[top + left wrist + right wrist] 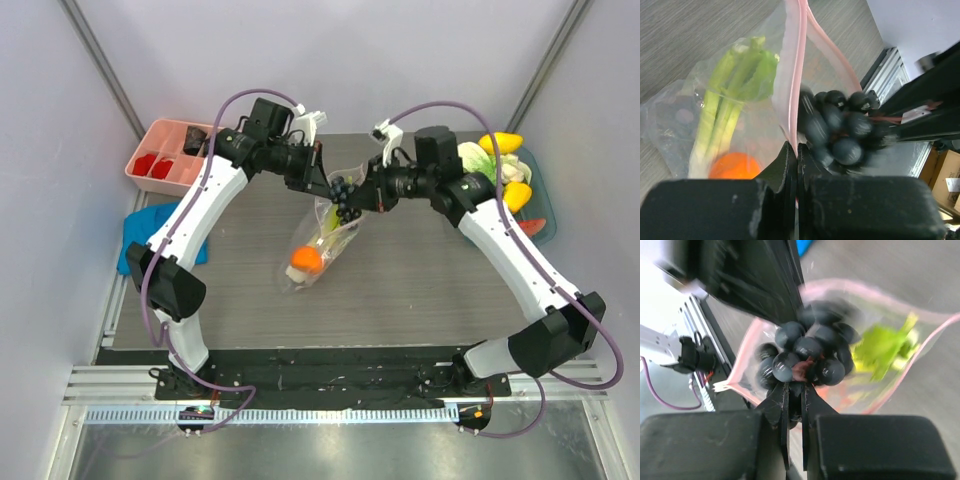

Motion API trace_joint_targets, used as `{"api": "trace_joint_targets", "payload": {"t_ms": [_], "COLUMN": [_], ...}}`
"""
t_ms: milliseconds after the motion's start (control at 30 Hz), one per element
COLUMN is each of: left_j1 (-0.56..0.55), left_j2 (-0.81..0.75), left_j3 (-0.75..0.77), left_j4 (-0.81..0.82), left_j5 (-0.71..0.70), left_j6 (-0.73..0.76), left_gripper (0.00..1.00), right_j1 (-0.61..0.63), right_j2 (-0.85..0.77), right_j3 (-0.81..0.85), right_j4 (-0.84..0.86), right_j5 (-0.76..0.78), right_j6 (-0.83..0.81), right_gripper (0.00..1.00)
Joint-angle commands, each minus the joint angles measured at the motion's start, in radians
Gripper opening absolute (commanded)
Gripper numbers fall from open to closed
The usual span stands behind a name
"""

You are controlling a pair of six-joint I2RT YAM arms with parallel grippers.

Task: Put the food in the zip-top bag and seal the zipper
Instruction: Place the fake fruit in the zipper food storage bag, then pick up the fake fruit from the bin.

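Left claw [796,150]: clenched on the zipper [801,65], holding up the mouth of the zip-top bag [318,250]. The bag lies mid-worktop, its mouth toward the far edge.
Right claw [794,386]: grasping the dark grapes [807,352], with the cluster at the bag's open mouth, just beside the pink strip.
Inside the bag: leek stalk [722,110], orange [735,166].
Outside the bag, far right corner: yellow fruits [503,143], pale cabbage [478,160], watermelon slice [535,227].
Pink compartment tray [141,150]: far left corner.
Blue cloth [135,235]: left edge.
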Motion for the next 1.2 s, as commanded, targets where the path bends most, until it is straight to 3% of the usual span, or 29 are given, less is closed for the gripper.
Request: {"api": "trace_joint_targets", "payload": {"t_ms": [0,33,100,200,233,333,433,633,700,900,967,1167], "left_j1": [0.005,0.005,0.005,0.005,0.005,0.005,0.003,0.009,0.009,0.009,0.009,0.008], "left_j2": [-0.033,-0.032,-0.030,-0.032,-0.030,-0.036,-0.040,-0.043,-0.043,-0.044,-0.044,-0.043], "left_j3": [0.022,0.025,0.031,0.034,0.031,0.028,0.026,0.039,0.040,0.032,0.029,0.000], "left_j4": [0.015,0.016,0.012,0.009,0.007,0.004,0.003,-0.003,-0.003,-0.005,-0.004,0.023], "left_j5": [0.022,0.022,0.022,0.021,0.022,0.022,0.027,0.030,0.030,0.041,0.039,0.044], "left_j6": [-0.008,-0.009,-0.009,-0.008,-0.006,-0.002,0.001,0.003,0.004,0.011,0.011,0.004], "left_gripper": [0.00,0.00,0.00,0.00,0.00,0.00,0.00,0.00,0.00,0.00,0.00,0.00], "right_j1": [0.044,0.049,0.055,0.057,0.055,0.043,-0.020,-0.401,-0.490,-0.696,-0.762,-0.810], "right_j2": [-0.046,-0.045,-0.040,-0.039,-0.042,-0.062,-0.045,0.067,0.099,0.248,0.332,0.431], "right_j3": [-0.077,-0.079,-0.062,0.001,0.021,0.081,0.136,0.285,0.299,0.308,0.323,0.360], "right_j4": [0.096,0.088,0.058,-0.010,-0.031,-0.094,-0.162,-0.384,-0.456,-0.731,-0.769,-0.730], "right_j5": [0.032,0.029,0.012,0.012,0.024,0.082,0.082,0.001,0.044,0.310,0.428,0.524], "right_j6": [0.023,0.019,-0.001,-0.055,-0.067,-0.119,-0.147,-0.252,-0.329,-0.831,-0.900,-0.943], "right_gripper": [0.01,0.02,0.17,0.51,0.70,0.90,0.94,0.94,0.94,0.94,0.93,0.94]}}
